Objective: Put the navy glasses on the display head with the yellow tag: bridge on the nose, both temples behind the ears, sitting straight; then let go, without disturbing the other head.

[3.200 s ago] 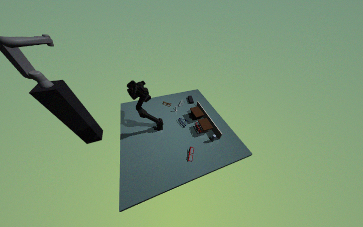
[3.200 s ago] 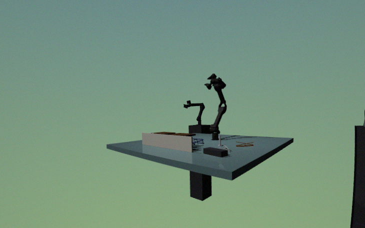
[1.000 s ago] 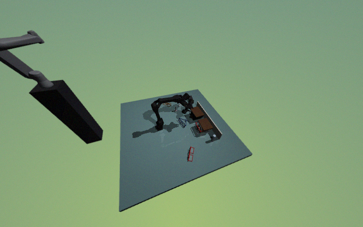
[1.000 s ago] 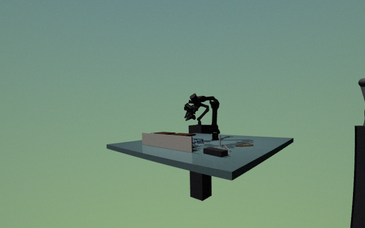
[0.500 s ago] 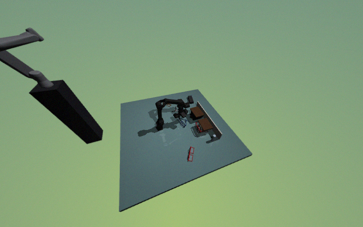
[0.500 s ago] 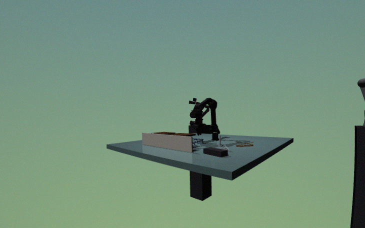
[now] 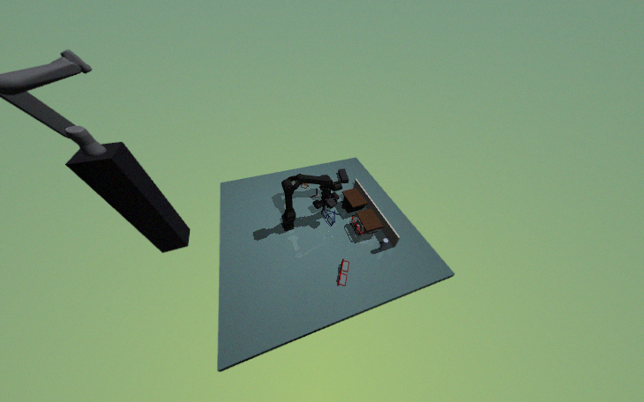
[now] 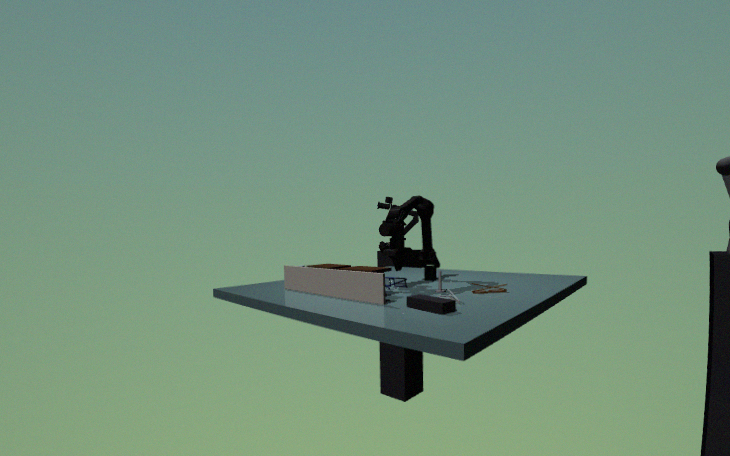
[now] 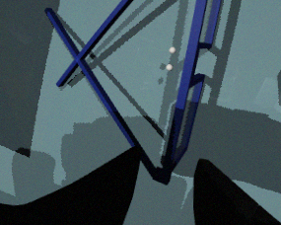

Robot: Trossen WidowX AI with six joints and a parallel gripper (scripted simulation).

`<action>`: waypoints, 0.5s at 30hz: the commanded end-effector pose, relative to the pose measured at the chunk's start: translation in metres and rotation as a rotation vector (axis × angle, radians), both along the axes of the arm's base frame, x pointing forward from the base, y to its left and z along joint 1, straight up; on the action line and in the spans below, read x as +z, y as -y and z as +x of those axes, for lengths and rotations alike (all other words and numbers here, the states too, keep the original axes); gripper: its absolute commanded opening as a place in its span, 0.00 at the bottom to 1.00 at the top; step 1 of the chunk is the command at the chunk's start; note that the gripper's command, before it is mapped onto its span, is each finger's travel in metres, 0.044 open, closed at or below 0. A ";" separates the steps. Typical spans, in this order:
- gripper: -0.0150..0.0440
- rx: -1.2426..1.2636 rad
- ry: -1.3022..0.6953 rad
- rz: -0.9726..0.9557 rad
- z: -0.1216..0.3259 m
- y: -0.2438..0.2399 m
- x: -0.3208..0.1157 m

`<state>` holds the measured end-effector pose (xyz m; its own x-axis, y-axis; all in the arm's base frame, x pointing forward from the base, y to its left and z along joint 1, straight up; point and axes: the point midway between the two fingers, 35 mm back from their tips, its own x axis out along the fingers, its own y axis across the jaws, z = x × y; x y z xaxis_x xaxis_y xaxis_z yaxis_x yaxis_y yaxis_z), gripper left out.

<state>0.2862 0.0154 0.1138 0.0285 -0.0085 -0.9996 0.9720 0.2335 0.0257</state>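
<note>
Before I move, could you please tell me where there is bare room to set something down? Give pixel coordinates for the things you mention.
There seems to be room between the red glasses lying alone (image 7: 341, 271) and the top view's lower-left corner of the slate-blue table (image 7: 265, 299) (image 8: 526, 283) (image 9: 133, 74). It is crowded around the navy glasses (image 7: 330, 217) (image 8: 396, 278) (image 9: 187, 74), open jaws and two brown-topped blocks (image 7: 354, 197) (image 7: 370, 219) (image 8: 327, 265) (image 8: 369, 269).

Red glasses (image 7: 343, 272), black box (image 8: 430, 304), orange-brown glasses (image 7: 304, 185) (image 8: 491, 290)

Both pincer (image 9: 168, 163) tips flank a corner of the navy glasses (image 9: 186, 81) (temples crossed).
</note>
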 end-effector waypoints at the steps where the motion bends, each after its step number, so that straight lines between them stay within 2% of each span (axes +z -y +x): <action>1: 0.46 -0.005 -0.004 0.005 -0.001 -0.001 -0.006; 15: 0.46 -0.005 -0.004 0.005 -0.001 0.000 -0.029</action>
